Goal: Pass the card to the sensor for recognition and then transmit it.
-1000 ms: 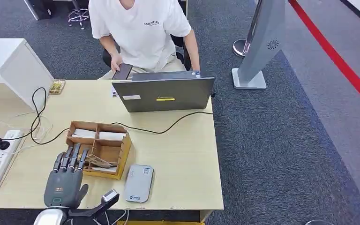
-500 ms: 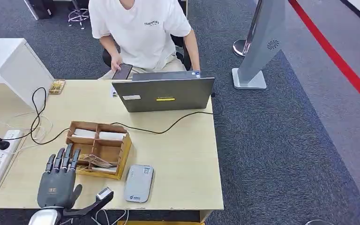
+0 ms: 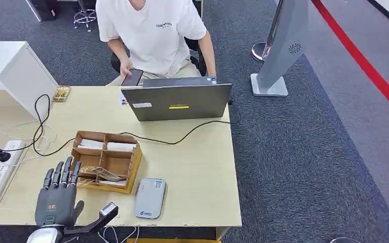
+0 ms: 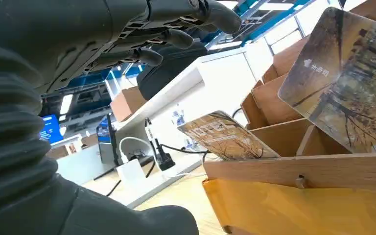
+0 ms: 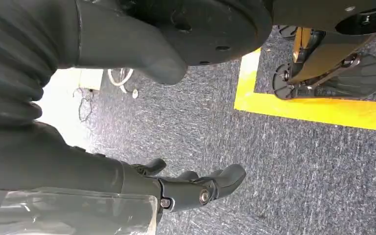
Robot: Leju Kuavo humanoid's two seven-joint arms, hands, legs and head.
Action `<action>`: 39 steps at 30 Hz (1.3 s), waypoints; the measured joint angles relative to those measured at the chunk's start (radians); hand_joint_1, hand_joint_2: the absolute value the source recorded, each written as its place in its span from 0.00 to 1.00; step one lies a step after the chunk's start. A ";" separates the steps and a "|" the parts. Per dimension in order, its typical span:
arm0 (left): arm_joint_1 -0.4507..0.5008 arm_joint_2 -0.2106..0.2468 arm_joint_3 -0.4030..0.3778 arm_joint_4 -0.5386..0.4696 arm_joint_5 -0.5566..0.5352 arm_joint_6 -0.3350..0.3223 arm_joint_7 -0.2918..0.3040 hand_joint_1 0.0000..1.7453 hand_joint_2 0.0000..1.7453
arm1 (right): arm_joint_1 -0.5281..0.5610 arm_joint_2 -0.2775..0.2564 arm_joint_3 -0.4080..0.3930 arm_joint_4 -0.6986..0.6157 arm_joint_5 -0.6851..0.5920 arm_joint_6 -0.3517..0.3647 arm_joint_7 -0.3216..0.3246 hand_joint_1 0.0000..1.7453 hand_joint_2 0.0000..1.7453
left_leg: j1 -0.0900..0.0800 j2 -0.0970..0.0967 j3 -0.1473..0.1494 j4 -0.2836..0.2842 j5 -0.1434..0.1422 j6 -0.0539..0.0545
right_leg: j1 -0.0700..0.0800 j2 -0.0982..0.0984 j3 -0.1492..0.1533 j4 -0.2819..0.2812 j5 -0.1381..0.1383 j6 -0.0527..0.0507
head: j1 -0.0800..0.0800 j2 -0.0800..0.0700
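**Left hand hovering by the card box, nothing picked up yet**

I'm looking down at the desk (image 3: 202,167) from the head view. The wooden box (image 3: 107,161) is sitting near the front edge, with the grey sensor (image 3: 150,198) lying just beside it. My left hand (image 3: 56,195) is hanging at the box's left side, fingers spread and holding nothing.

The card (image 3: 101,173) is leaning in the front compartment, one edge poking out. I'm guessing it's thin, stiff, light and slick, so I'd pinch that raised edge.

The left wrist view is showing its printed face, plus a second card (image 4: 227,136). The right hand (image 5: 196,188) is dangling over carpet, looking loosely curled, though that's hard to call.
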 joint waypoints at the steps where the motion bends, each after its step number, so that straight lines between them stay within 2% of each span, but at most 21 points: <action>1: 0.000 0.000 0.000 0.000 0.000 0.000 0.000 0.00 1.00 | 0.000 0.000 0.000 0.000 0.001 0.000 0.000 0.00 1.00 | 0.000 0.000 0.000 0.000 0.000 0.000 | 0.000 0.000 0.000 0.000 0.000 0.000 | 0.000 0.000; 20: -0.067 -0.029 0.002 0.047 0.000 -0.009 -0.017 0.00 1.00 | -0.001 0.000 0.013 0.000 0.010 0.001 0.001 0.00 1.00 | 0.000 0.000 0.000 0.000 0.000 0.000 | 0.000 0.000 0.000 0.000 0.000 0.000 | 0.000 0.000; 39: -0.075 -0.034 0.002 0.057 0.002 -0.030 -0.016 0.00 1.00 | -0.002 0.000 0.014 0.000 0.010 0.003 0.001 0.00 1.00 | 0.000 0.000 0.000 0.000 0.000 0.000 | 0.000 0.000 0.000 0.000 0.000 0.000 | 0.000 0.000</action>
